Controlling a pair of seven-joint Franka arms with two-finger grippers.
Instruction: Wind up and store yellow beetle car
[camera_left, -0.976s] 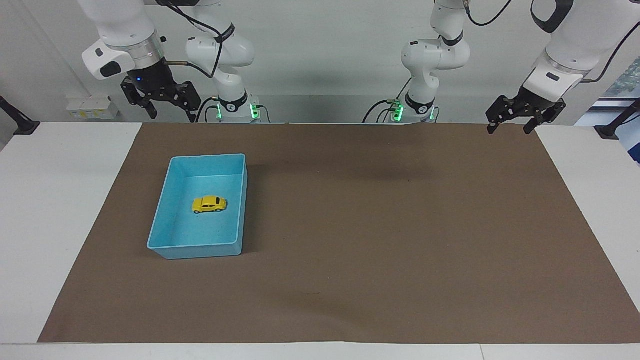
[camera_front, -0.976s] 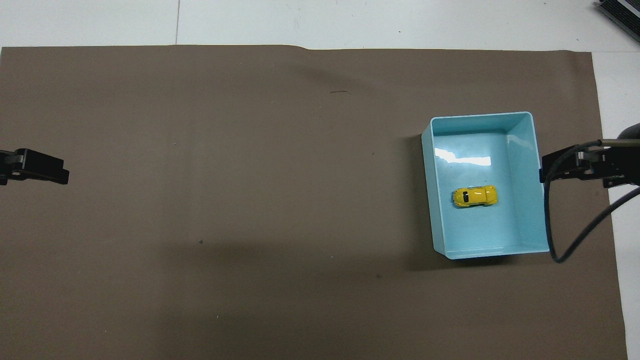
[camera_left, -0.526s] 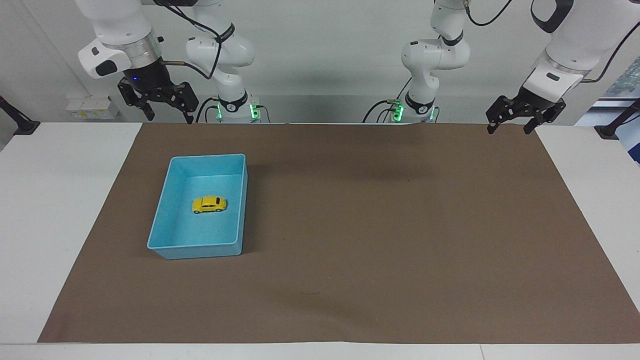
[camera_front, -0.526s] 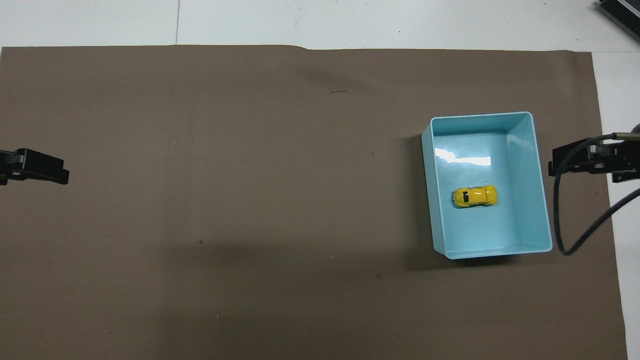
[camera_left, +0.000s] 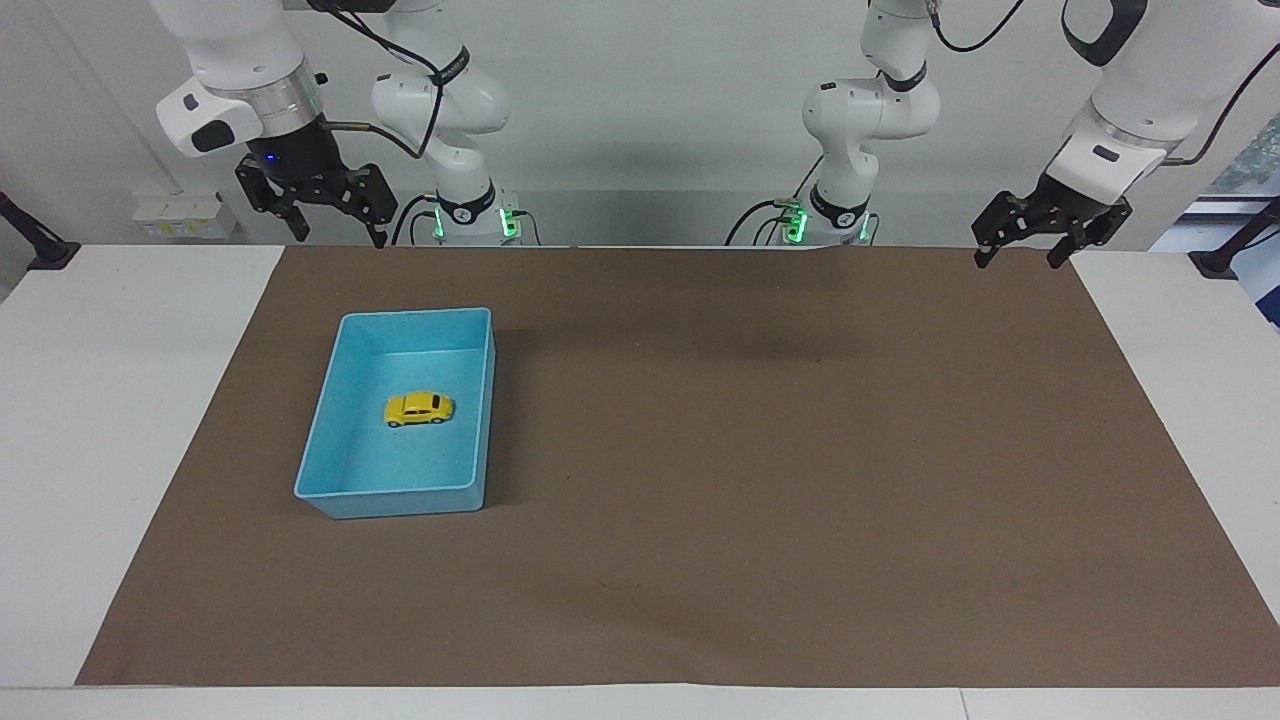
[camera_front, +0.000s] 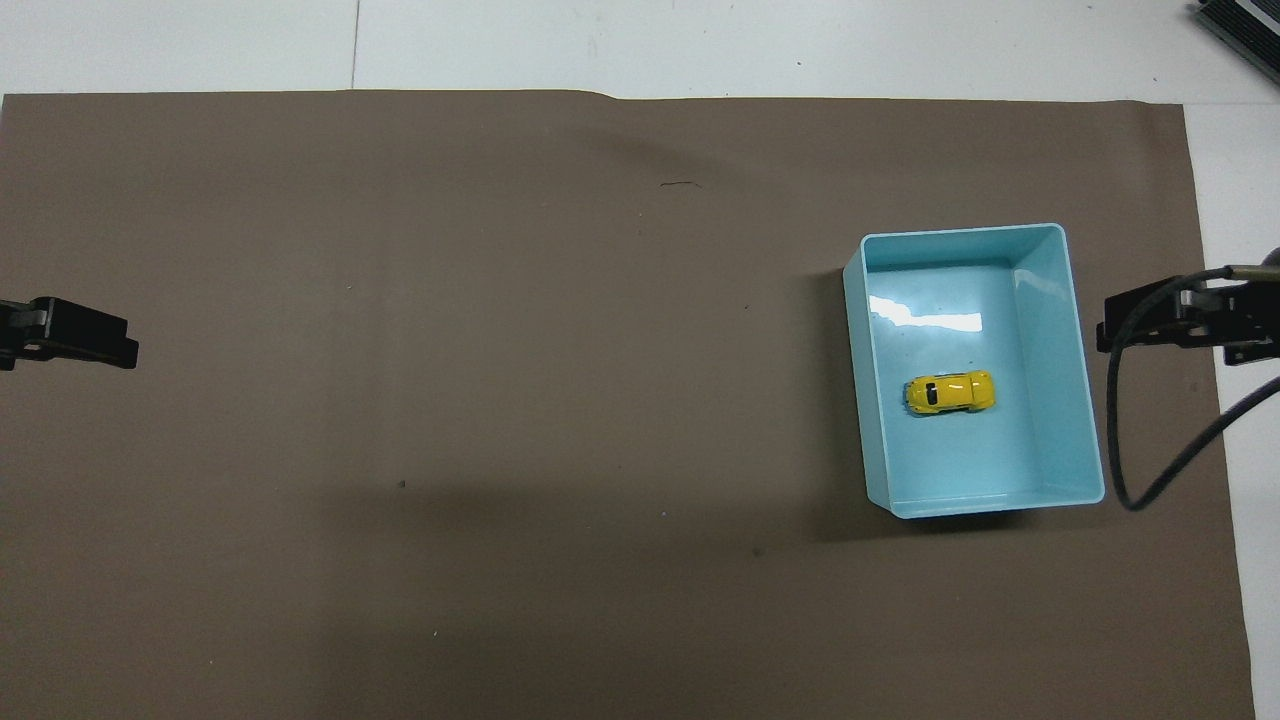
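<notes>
Nearest the robots, both tools hang raised at the robots' edge of the tabletop (camera_left: 140, 420). The right tool (camera_left: 334, 232) is up in the air over the corner of the brown mat (camera_left: 760, 480) at the right arm's end; its fingers stand wide apart and hold nothing. A black cable (camera_front: 1170, 470) loops down from this arm over the mat's edge. The left tool (camera_left: 1018, 255) is over the matching mat corner at the left arm's end; its fingers are likewise spread wide and hold nothing. In the overhead view only the dark tips of each tool enter from the sides of the picture.

Farther from the robots, toward the right arm's end of the tabletop, the light blue tray (camera_left: 318, 420) rests flat on the mat. It is rectangular, open at the top, with its long sides running away from the robots.

The yellow beetle car (camera_left: 418, 408) stands on its wheels on the tray floor, about midway along the tray's length and apart from all four walls. Its long axis lies across the tray's short dimension. No tool touches the car or the tray; both tools are well apart from them.

Farthest from the robots, the mat ends at a strip of white tabletop.
</notes>
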